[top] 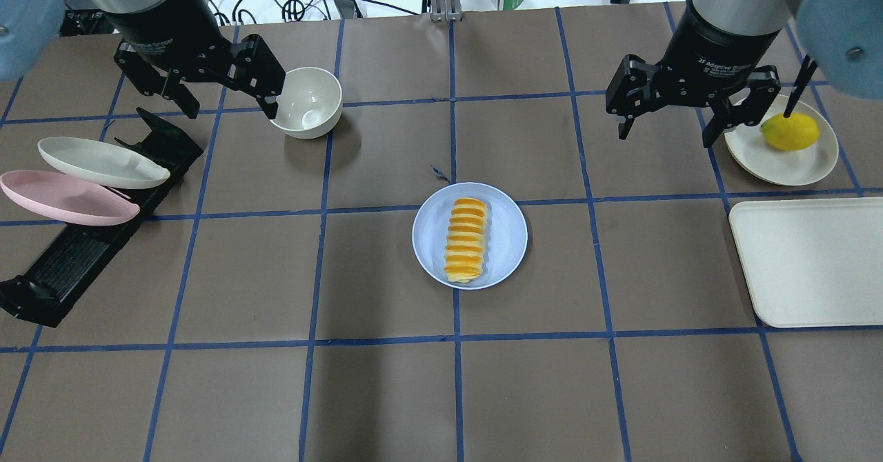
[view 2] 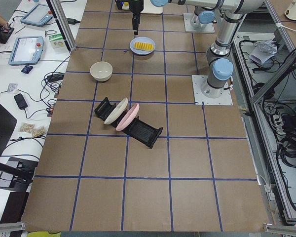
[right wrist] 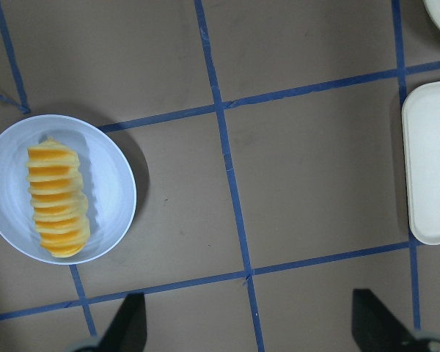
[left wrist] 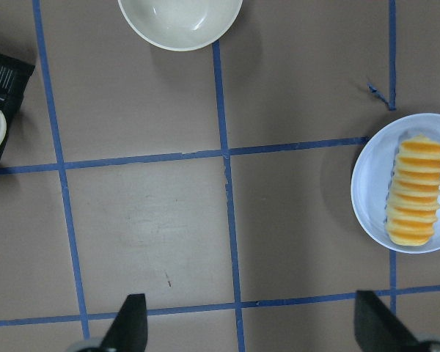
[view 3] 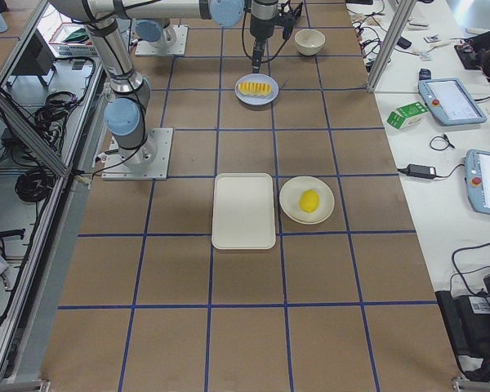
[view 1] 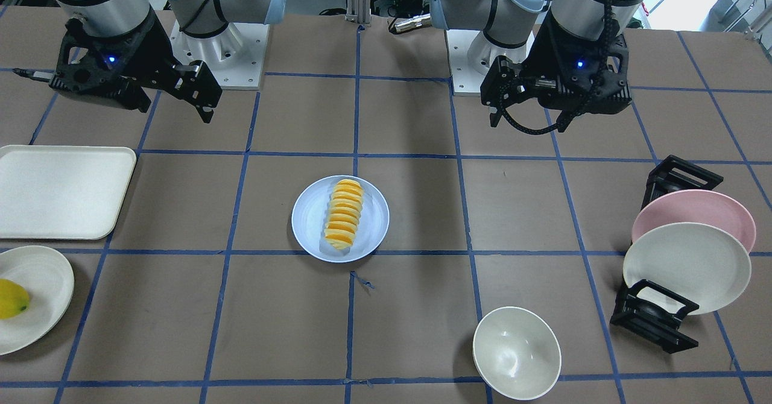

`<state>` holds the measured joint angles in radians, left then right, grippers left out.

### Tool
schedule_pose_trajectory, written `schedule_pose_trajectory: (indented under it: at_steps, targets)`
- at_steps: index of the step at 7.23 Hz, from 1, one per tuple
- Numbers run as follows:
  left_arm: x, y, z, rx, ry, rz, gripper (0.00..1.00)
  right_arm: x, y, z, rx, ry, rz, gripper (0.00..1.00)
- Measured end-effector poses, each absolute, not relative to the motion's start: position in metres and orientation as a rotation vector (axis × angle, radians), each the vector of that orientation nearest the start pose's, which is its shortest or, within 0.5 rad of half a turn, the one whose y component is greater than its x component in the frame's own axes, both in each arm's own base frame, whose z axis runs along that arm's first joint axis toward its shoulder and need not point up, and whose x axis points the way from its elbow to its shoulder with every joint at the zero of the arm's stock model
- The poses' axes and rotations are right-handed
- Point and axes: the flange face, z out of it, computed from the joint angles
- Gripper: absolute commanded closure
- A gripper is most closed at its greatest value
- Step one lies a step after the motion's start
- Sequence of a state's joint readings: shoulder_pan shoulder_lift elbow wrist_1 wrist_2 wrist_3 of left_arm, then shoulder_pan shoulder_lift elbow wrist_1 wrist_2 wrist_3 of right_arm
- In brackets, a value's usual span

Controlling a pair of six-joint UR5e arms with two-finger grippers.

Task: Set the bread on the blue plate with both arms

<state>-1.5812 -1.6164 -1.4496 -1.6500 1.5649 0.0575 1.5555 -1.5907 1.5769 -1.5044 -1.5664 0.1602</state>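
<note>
Fingers wide and empty on both sides: my left fingers (left wrist: 130, 326) and right fingers (right wrist: 374, 323) hover well apart from the bread (top: 467, 240), which lies on the blue plate (top: 507, 241) between them on the table (top: 386, 393).

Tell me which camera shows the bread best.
The right wrist view: the bread appears largest, straight from above, lying wholly on the blue plate. The left wrist view is close, at its edge. Overhead and front views show it smaller, unobstructed; side views show it tiny.
</note>
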Motion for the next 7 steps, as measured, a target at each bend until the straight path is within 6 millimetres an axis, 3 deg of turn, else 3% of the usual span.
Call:
schedule_pose_trajectory:
  at_steps: [7]
  targets:
    - [-0.1400, -0.5082, 0.5178, 0.062, 3.151, 0.000, 0.00, 0.1267, -0.4776, 0.4922, 0.290, 3.124, 0.071, 0.00]
